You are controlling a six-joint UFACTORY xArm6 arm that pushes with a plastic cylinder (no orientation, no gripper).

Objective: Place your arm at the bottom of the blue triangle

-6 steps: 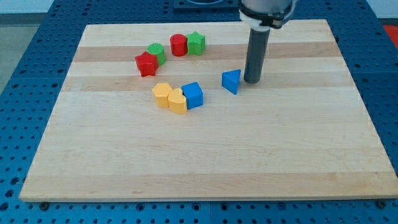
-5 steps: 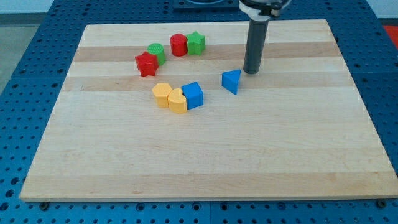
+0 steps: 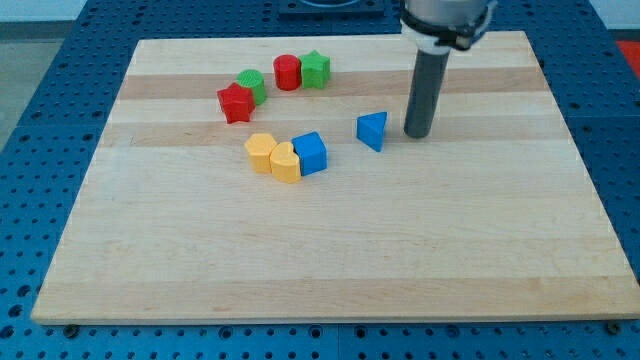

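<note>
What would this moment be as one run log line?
tip: right of blue triangle, apart | goal: below triangle, not reached | other blocks: untouched

- My rod [image 3: 426,88] hangs upright from the view's top — dark, straight.
- My tip [image 3: 417,135] rests at board height, toward the view's upper right.

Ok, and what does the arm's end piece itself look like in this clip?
It ends in a straight, dark grey cylindrical rod, smooth and unmarked, down to my tip. Above it sits a wider dark housing with a white collar around the rod's top. No cables or labels show; the rest of the arm is out of frame.
</note>
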